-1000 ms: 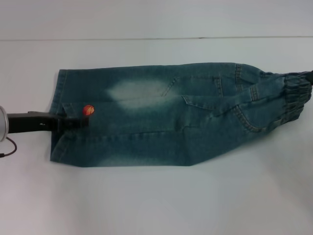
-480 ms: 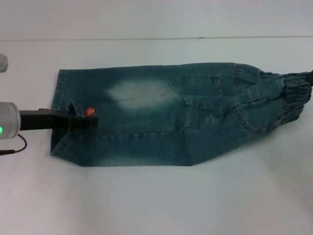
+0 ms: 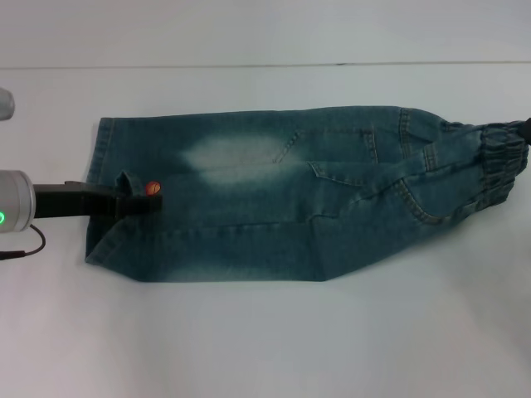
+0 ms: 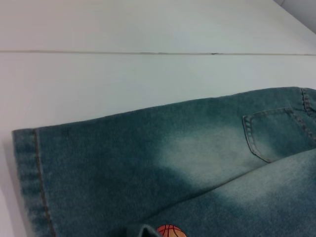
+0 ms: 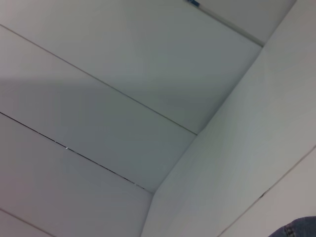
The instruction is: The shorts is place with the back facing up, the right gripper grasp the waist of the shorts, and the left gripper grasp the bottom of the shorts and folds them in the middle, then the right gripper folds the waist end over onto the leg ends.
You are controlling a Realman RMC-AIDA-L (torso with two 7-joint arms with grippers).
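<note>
The shorts [image 3: 299, 195] were found laid flat on the white table [image 3: 265, 348], already folded lengthwise, with the leg ends [image 3: 98, 195] toward the robot's left and the ruffled waist of the shorts [image 3: 498, 157] toward its right. The left gripper [image 3: 137, 201] was positioned over the hem end, just beside the orange ball of the cartoon patch [image 3: 152, 188], with a small lip of denim raised at its tip. The fingers appeared to be closed on that lip, although the contact itself could not be confirmed; in the left wrist view only the denim, the hem stitching and the edge of the patch [image 4: 170, 230] were shown. The right gripper [image 3: 527, 128] was barely visible at the frame edge by the waistband, and it could not be determined whether it was open or holding anything. The lengthwise fold was judged complete, with the waist-over-legs fold not yet done. Several faults were considered possible: if only one layer had been pinched, the folded halves could be separated on any pull; if the hem remained held during the next fold, the fabric could be dragged and the edges skewed.
</note>
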